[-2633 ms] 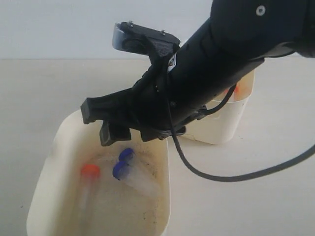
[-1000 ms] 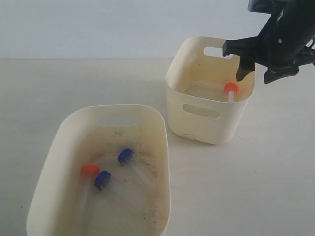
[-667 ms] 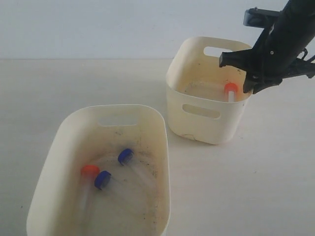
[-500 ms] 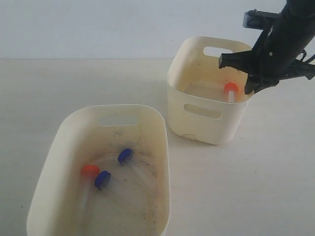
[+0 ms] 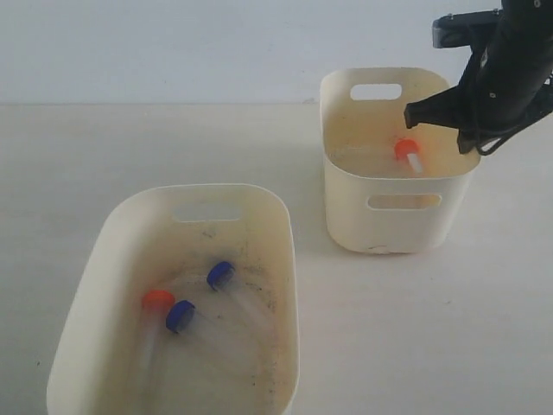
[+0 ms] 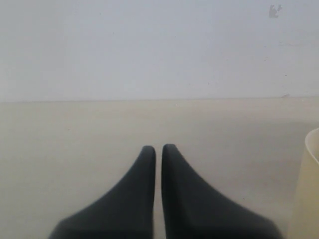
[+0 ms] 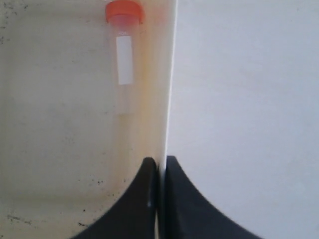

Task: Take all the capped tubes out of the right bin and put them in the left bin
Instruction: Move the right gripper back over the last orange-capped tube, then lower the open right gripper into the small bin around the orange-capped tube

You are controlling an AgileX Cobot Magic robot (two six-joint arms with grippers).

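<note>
The right bin (image 5: pixel 393 226) stands at the back right, and one orange-capped tube (image 5: pixel 409 154) lies in it. My right gripper (image 5: pixel 467 143) is shut on this bin's right wall, one finger inside and one outside. The right wrist view shows the jaws (image 7: pixel 160 162) pinching the wall (image 7: pixel 168 99), with the orange-capped tube (image 7: pixel 124 55) on the floor beyond. In the speckled left bin (image 5: pixel 91 268) lie an orange-capped tube (image 5: pixel 158 300) and two blue-capped tubes (image 5: pixel 180 316) (image 5: pixel 220 275). My left gripper (image 6: pixel 158 148) is shut on nothing above bare table and is out of the exterior view.
Both bins stand on a pale tabletop (image 5: pixel 415 328) with a pale wall behind it. A strip of table separates the two bins. A cream tub edge (image 6: pixel 311 189) shows at the side of the left wrist view.
My right arm left the left bin and came over the right bin. Its jaws have shut on the right wall. The right bin has turned and slid right.
</note>
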